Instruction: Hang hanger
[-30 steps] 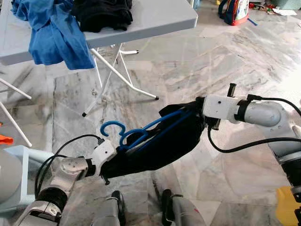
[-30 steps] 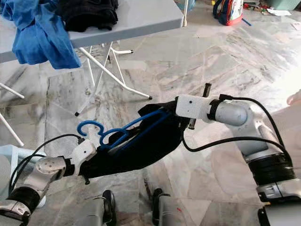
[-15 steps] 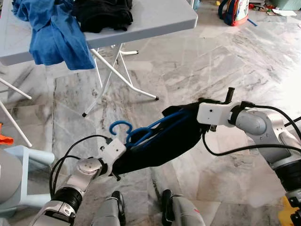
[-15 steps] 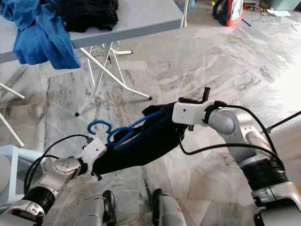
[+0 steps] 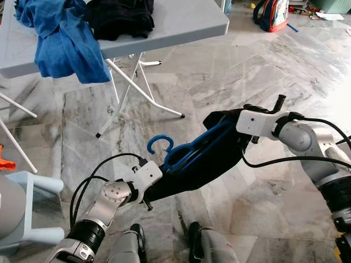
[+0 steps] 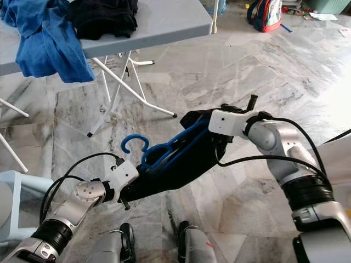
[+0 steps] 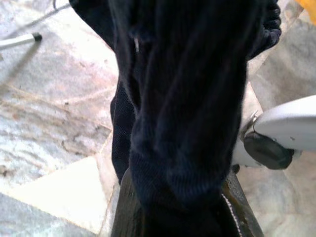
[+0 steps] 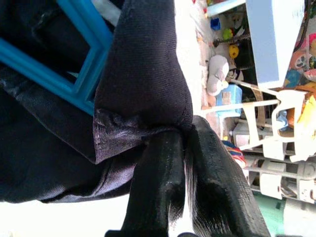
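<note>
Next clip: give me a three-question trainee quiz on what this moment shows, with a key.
1. True or false: the blue hanger sits inside the dark garment stretched between the two hands.
2. Which hand is nearest the hanger's hook? A. left hand B. right hand
3. Fill in: a blue cloth hangs over the edge of the grey ____.

Key: 1 true; 2 A; 3 table.

Folding table and clutter on a marble floor

A grey table (image 5: 181,24) at upper left carries a blue cloth (image 5: 63,38) draped over its edge and a black garment (image 5: 120,16). A backpack (image 5: 272,13) sits at the upper right on the marble floor (image 5: 219,82).
</note>
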### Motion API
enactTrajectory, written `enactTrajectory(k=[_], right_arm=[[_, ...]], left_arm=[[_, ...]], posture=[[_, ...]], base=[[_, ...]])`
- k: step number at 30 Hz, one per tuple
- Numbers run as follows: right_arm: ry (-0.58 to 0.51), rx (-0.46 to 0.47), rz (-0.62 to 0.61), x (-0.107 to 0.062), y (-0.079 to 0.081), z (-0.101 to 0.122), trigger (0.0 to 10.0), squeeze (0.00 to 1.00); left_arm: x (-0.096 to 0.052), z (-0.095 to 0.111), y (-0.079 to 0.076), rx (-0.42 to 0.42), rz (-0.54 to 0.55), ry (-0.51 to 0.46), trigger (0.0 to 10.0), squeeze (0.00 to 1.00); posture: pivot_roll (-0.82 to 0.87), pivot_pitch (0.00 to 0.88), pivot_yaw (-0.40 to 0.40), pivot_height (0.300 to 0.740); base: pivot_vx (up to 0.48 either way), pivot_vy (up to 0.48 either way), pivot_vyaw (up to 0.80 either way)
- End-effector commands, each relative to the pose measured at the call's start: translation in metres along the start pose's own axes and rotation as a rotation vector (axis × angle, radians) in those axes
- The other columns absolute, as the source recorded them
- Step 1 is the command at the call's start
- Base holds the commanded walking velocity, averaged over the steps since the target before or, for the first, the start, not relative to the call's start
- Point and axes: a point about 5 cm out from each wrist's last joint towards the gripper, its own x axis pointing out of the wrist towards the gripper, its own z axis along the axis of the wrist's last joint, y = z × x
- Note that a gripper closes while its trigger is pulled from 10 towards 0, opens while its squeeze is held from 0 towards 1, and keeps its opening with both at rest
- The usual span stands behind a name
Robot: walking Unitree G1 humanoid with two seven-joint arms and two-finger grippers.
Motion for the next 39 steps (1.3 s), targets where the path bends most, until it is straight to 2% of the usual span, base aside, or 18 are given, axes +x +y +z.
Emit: enactTrajectory(k=[1,2,4,5,6,8,9,13,14,16,17,18,19,21,23,26,29,39], right_arm=[[-0.131,0.001,0.097,0.009,0.023,0.026,0.0,0.0],[-0.139,-0.005,0.101,0.01,0.025,0.029,0.0,0.0],[-0.14,-0.007,0.109,0.011,0.027,0.028,0.0,0.0],[-0.117,-0.007,0.103,0.01,0.024,0.022,0.0,0.0],[-0.102,-0.009,0.096,0.01,0.022,0.018,0.0,0.0],[-0.072,-0.011,0.08,0.008,0.016,0.01,0.0,0.0],[-0.057,-0.011,0.065,0.007,0.011,0.006,0.0,0.0],[0.003,-0.012,0.009,0.002,-0.011,-0.011,0.0,0.0],[0.018,-0.012,-0.011,0.0,-0.019,-0.015,0.0,0.0],[0.021,-0.012,-0.018,0.0,-0.021,-0.016,0.0,0.0],[0.023,-0.015,-0.032,-0.001,-0.027,-0.016,0.0,0.0],[0.023,-0.015,-0.032,-0.001,-0.027,-0.016,0.0,0.0],[0.024,-0.018,-0.043,-0.001,-0.032,-0.017,0.0,0.0],[0.027,-0.019,-0.046,-0.001,-0.033,-0.017,0.0,0.0],[0.033,-0.02,-0.059,-0.002,-0.038,-0.02,0.0,0.0],[0.032,-0.016,-0.069,-0.003,-0.041,-0.021,0.0,0.0],[-0.048,0.088,-0.083,-0.005,-0.048,-0.014,0.0,0.0],[-0.048,0.088,-0.083,-0.005,-0.048,-0.014,0.0,0.0]], left_arm=[[0.011,0.033,-0.01,0.084,-0.032,-0.102,8.3,0.0],[0.011,0.035,-0.009,0.092,-0.026,-0.101,9.3,0.0],[0.011,0.037,-0.009,0.098,-0.024,-0.101,10.0,0.0],[0.011,0.037,-0.009,0.107,-0.028,-0.096,8.9,0.0],[0.01,0.036,-0.008,0.112,-0.031,-0.091,8.4,0.0],[0.009,0.034,-0.008,0.115,-0.038,-0.081,8.4,0.0],[0.009,0.032,-0.008,0.113,-0.044,-0.072,5.4,0.0],[0.006,0.016,-0.01,0.1,-0.058,-0.017,4.0,0.0],[0.005,0.008,-0.011,0.087,-0.06,0.011,3.1,0.0],[0.005,0.005,-0.011,0.086,-0.06,0.02,3.1,0.0],[0.004,-0.001,-0.012,0.083,-0.06,0.039,2.6,0.0],[0.004,-0.001,-0.012,0.083,-0.06,0.039,2.6,0.0],[0.003,-0.005,-0.013,0.081,-0.06,0.053,1.6,0.0],[0.003,-0.006,-0.014,0.076,-0.059,0.054,1.6,0.0],[0.003,-0.007,-0.013,0.067,-0.05,0.052,0.2,0.0],[0.002,-0.007,-0.009,0.069,-0.028,0.055,0.0,0.0],[-0.001,-0.006,0.004,0.098,0.055,0.056,0.0,0.0],[-0.001,-0.006,0.004,0.098,0.055,0.056,0.0,0.0]], posture=[[-0.17,0.264,0.003,0.74],[-0.17,0.265,0.006,0.74],[-0.17,0.266,0.006,0.74],[-0.16,0.266,0.008,0.74],[-0.16,0.266,0.008,0.74],[-0.17,0.266,0.01,0.74],[-0.17,0.266,0.011,0.74],[-0.17,0.265,0.015,0.74],[-0.17,0.265,0.015,0.74],[-0.17,0.266,0.015,0.74],[-0.17,0.266,0.015,0.74],[-0.17,0.266,0.015,0.74],[-0.17,0.266,0.016,0.74],[-0.17,0.266,0.016,0.74],[-0.17,0.266,0.013,0.74],[-0.17,0.267,0.011,0.74],[-0.16,0.268,0.011,0.74],[-0.16,0.268,0.011,0.74]], base=[[0.0,0.0,0.0],[0.0,0.0,0.0],[0.0,0.0,0.0],[0.0,0.0,0.0],[0.0,0.0,0.0],[0.0,0.0,0.0],[0.0,0.0,0.0],[0.0,0.0,0.0],[0.0,0.0,0.0],[0.0,0.0,0.0],[0.0,0.0,0.0],[0.0,0.0,0.0],[0.0,0.0,0.0],[0.0,0.0,0.0],[0.0,0.0,0.0],[0.0,0.0,0.0],[0.0,0.0,0.0],[0.0,0.0,0.0]])
